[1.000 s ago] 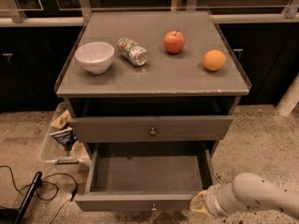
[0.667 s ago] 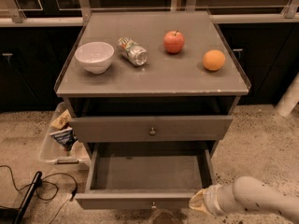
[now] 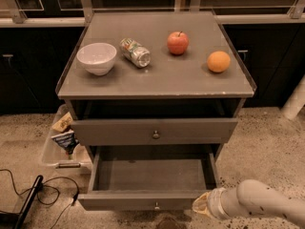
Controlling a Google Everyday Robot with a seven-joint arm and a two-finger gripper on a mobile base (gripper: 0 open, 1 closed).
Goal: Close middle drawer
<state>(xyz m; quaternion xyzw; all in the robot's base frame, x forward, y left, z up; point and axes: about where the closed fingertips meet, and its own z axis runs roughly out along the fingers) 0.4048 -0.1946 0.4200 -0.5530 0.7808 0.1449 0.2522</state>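
Observation:
The middle drawer (image 3: 138, 200) is the grey one pulled far out at the bottom of the cabinet. It is empty inside and has a small brass knob (image 3: 156, 205) at the centre of its front. My gripper (image 3: 202, 205) is at the right end of that drawer's front, at or against its corner. The white forearm (image 3: 267, 205) reaches in from the lower right. The grey drawer above (image 3: 114, 130), also with a brass knob, stands out only slightly.
On the cabinet top (image 3: 157, 80) are a white bowl (image 3: 96, 57), a can lying on its side (image 3: 135, 52), a red apple (image 3: 177, 42) and an orange (image 3: 218, 61). A clear bin with snack bags (image 3: 61, 137) and black cables (image 3: 33, 194) lie on the floor at left.
The middle drawer's front has moved slightly inward toward the cabinet. My gripper has stayed at its right corner and shifted a little with it.

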